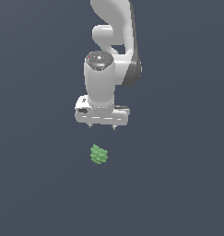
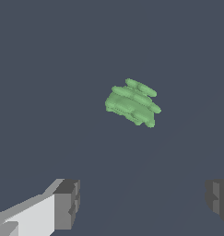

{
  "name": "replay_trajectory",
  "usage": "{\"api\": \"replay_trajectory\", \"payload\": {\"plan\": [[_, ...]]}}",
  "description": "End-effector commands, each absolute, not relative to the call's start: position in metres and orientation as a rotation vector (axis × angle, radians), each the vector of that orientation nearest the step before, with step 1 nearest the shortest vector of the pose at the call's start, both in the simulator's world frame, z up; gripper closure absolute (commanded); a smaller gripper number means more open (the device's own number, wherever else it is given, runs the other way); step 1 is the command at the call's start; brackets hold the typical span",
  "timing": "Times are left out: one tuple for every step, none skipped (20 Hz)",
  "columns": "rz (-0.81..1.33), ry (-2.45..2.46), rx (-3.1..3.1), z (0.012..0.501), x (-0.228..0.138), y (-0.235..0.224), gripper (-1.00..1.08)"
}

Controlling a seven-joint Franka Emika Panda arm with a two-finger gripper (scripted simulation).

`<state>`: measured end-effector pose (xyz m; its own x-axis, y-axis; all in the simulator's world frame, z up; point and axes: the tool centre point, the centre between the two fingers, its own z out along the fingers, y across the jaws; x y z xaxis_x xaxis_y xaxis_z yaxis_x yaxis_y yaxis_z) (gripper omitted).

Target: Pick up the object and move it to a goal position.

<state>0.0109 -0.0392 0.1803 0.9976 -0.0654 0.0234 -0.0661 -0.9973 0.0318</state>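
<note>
In the exterior view the green clump (image 1: 99, 154) lies alone on the dark worktop (image 1: 35, 184) just below mid-frame, with the gripper (image 1: 102, 127) hanging above it and clear of it, so nothing is picked up yet and the grasp, lift and carry all remain. In the wrist view the jaws stand spread wide at the bottom corners, holding nothing, and the clump sits right of centre, apart from both fingertips (image 2: 67, 203).

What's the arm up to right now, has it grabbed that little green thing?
Pincer open, empty. Green clump lies apart from it, untouched. Nothing visible between them.
</note>
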Motion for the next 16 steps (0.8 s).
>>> {"api": "replay_trajectory", "payload": {"plan": [[0.036,-0.100,3.104,0.1817,0.0113,-0.0393,-0.92],[0.035,-0.102,3.105,0.1812,0.0111,-0.0393,-0.92],[0.035,-0.103,3.105,0.1812,0.0110,-0.0393,-0.92],[0.035,-0.103,3.105,0.1812,0.0110,-0.0396,-0.92],[0.035,-0.100,3.105,0.1812,0.0112,-0.0394,-0.92],[0.035,-0.095,3.105,0.1811,0.0115,-0.0394,-0.92],[0.035,-0.088,3.105,0.1809,0.0118,-0.0395,-0.92],[0.034,-0.079,3.105,0.1806,0.0123,-0.0395,-0.92],[0.034,-0.068,3.105,0.1802,0.0128,-0.0396,-0.92],[0.033,-0.055,3.105,0.1797,0.0135,-0.0398,-0.92],[0.032,-0.040,3.105,0.1791,0.0142,-0.0399,-0.92],[0.031,-0.023,3.105,0.1785,0.0150,-0.0401,-0.92],[0.030,-0.005,3.105,0.1778,0.0159,-0.0402,-0.92],[0.029,0.015,3.105,0.1771,0.0169,-0.0404,-0.92],[0.028,0.036,3.104,0.1763,0.0179,-0.0406,-0.92],[0.027,0.059,3.104,0.1754,0.0191,-0.0409,-0.92]]}}
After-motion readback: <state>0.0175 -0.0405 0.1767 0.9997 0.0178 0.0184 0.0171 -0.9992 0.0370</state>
